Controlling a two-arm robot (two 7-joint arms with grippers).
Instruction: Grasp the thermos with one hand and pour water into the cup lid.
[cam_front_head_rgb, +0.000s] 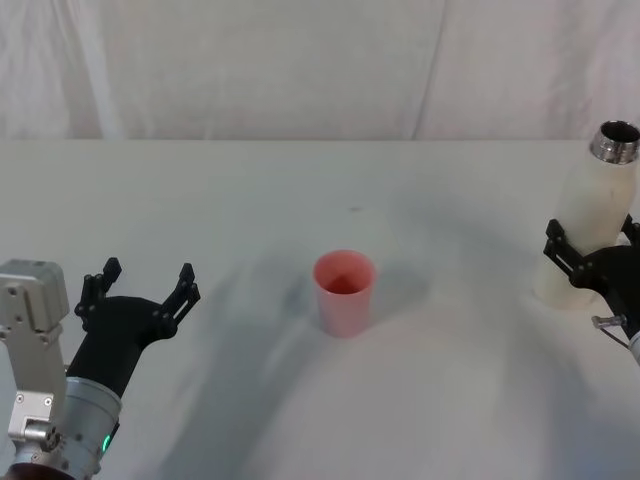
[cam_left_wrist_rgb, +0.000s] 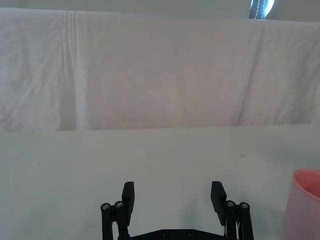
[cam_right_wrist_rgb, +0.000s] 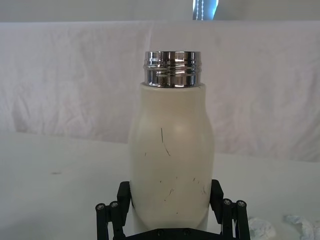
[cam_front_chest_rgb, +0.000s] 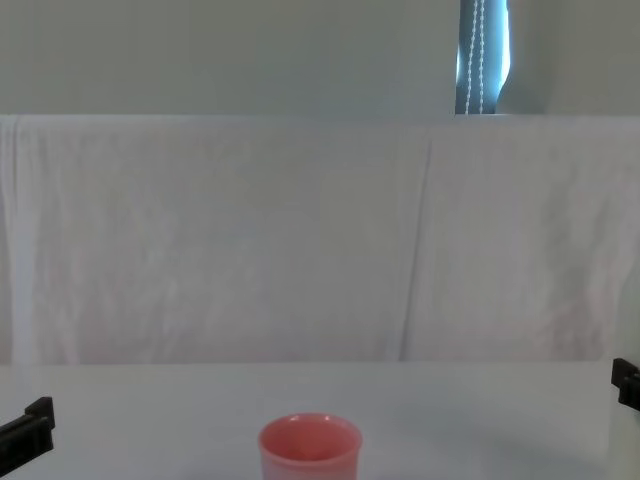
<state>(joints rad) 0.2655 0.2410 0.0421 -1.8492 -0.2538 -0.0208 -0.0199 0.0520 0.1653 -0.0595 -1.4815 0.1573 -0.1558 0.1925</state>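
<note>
The cream-white thermos (cam_front_head_rgb: 590, 220) stands at the table's far right with its steel neck (cam_front_head_rgb: 614, 142) uncapped. My right gripper (cam_front_head_rgb: 592, 255) is open around its lower body. In the right wrist view the black fingers (cam_right_wrist_rgb: 125, 196) are on both sides of the thermos (cam_right_wrist_rgb: 170, 165). The pink cup lid (cam_front_head_rgb: 344, 292) stands upright at the table's middle, also seen in the chest view (cam_front_chest_rgb: 310, 450). My left gripper (cam_front_head_rgb: 145, 278) hovers open at the near left, well apart from the cup lid (cam_left_wrist_rgb: 305, 205). The water is out of view.
A white cloth covers the table (cam_front_head_rgb: 300, 190), and a white curtain (cam_front_chest_rgb: 300, 240) hangs behind it. Small crumpled white bits (cam_right_wrist_rgb: 260, 227) lie on the table near the thermos. Open tabletop lies between the cup lid and the thermos.
</note>
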